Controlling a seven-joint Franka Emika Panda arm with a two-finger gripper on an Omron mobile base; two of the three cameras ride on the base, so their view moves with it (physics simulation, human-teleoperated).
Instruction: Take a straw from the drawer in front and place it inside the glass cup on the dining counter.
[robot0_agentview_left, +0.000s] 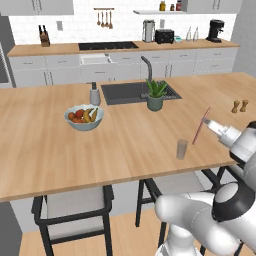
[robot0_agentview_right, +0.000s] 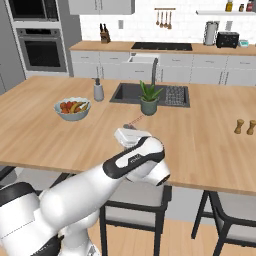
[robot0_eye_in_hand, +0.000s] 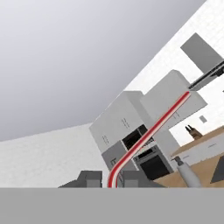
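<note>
Straw (robot0_agentview_left: 201, 126) clamped near its bend by gripper (robot0_eye_in_hand: 111, 183), beside glass cup (robot0_agentview_left: 182, 149). Looks v. light, thin, flexible; hold gently, may pivot.

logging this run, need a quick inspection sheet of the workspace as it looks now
surface: dining counter, light wood, with a dark sink and faucet set in it.
job's things: straw held above the counter, right of the glass cup; cup upright near the front edge, nothing in it; drawer open in the back counter.
clutter: fruit bowl, soap bottle, potted plant, two small shakers.
grippers: gripper shut on the straw, seen in the hand view.
cables: nothing seen.
surroundings: stools at the counter's edge, back counter with cooktop, oven.
</note>
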